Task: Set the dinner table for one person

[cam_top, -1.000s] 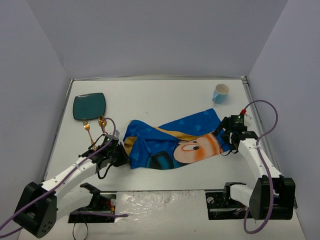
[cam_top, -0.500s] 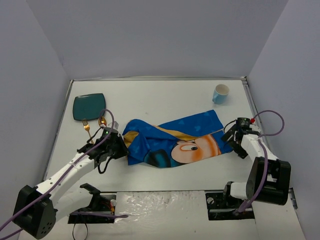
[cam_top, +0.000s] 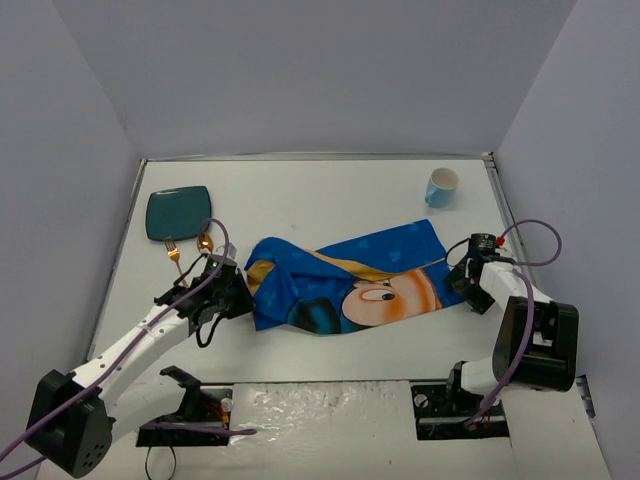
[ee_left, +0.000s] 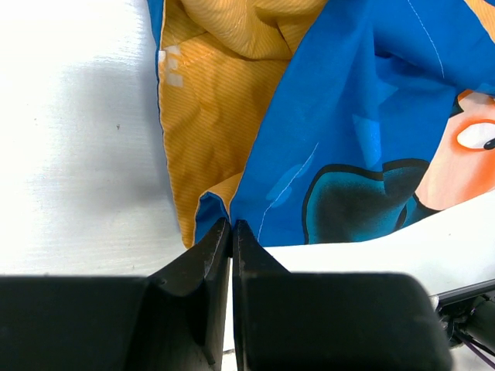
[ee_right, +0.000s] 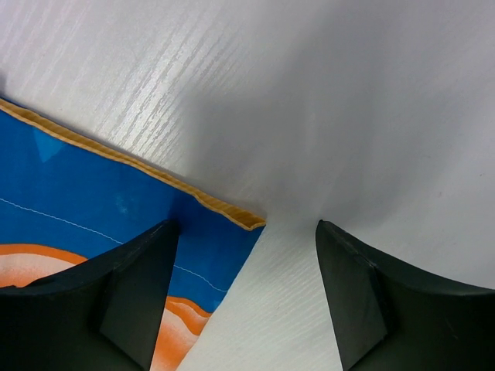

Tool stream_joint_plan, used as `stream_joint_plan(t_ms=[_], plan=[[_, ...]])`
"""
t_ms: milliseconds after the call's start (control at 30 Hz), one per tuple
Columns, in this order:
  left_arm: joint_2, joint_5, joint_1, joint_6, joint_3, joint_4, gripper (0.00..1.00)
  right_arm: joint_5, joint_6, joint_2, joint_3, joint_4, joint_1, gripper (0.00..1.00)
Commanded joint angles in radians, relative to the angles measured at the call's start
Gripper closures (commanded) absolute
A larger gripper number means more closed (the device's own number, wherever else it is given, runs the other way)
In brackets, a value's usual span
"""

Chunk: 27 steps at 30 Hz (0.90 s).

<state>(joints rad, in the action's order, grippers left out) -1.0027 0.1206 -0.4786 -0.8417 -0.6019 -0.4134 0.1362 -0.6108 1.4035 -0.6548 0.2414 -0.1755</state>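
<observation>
The blue Mickey Mouse placemat (cam_top: 350, 280) lies crumpled across the middle of the white dinner table (cam_top: 330, 195). My left gripper (cam_top: 240, 297) is shut on the placemat's left edge; in the left wrist view the jaws (ee_left: 231, 226) pinch a fold of blue cloth (ee_left: 363, 116) with orange lining (ee_left: 209, 100). My right gripper (cam_top: 466, 283) is open at the placemat's right corner. In the right wrist view the gripper (ee_right: 246, 226) straddles the orange-trimmed corner (ee_right: 224, 232) without holding it.
A dark teal square plate (cam_top: 178, 212) sits at the back left, with a gold fork (cam_top: 175, 256) and gold spoon (cam_top: 205, 243) just in front of it. A light blue cup (cam_top: 441, 187) stands at the back right. Walls enclose the table.
My left gripper has pulled the placemat's left edge slightly up and back. My right arm came down to the table at the right corner and now sits open at it.
</observation>
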Motion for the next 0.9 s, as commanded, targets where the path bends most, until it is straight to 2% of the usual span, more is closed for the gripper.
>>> stream_joint_plan(t_ms=[0, 167, 200, 267, 333, 433, 667, 800, 867], plan=[[0.009, -0.022, 0.000, 0.020, -0.072, 0.011, 1.00, -0.057, -0.029, 0.029, 0.009, -0.004, 0.017, 0.39], [-0.002, -0.028, 0.000, 0.030, -0.088, 0.004, 1.00, -0.081, -0.040, 0.023, 0.020, -0.004, 0.019, 0.56], [-0.002, -0.029, 0.000, 0.032, -0.091, 0.002, 1.00, -0.083, -0.041, 0.019, 0.022, -0.004, 0.019, 0.63], [-0.004, -0.032, 0.000, 0.034, -0.098, 0.000, 1.00, -0.095, -0.042, 0.008, 0.025, -0.004, 0.020, 0.71], [-0.006, -0.037, 0.000, 0.036, -0.106, -0.002, 1.00, -0.108, -0.047, -0.004, 0.027, -0.005, 0.021, 0.85], [-0.012, -0.040, 0.001, 0.038, -0.110, -0.002, 1.00, -0.115, -0.045, -0.020, 0.027, -0.004, 0.019, 1.00], [-0.025, -0.047, 0.012, 0.065, -0.188, -0.034, 1.00, -0.172, -0.018, -0.134, -0.055, 0.015, 0.022, 1.00], [-0.065, -0.048, 0.037, 0.104, -0.368, -0.101, 1.00, -0.191, -0.002, -0.198, -0.210, 0.076, 0.024, 1.00], [-0.094, -0.050, 0.053, 0.130, -0.471, -0.141, 1.00, -0.188, 0.006, -0.212, -0.346, 0.116, 0.024, 1.00]])
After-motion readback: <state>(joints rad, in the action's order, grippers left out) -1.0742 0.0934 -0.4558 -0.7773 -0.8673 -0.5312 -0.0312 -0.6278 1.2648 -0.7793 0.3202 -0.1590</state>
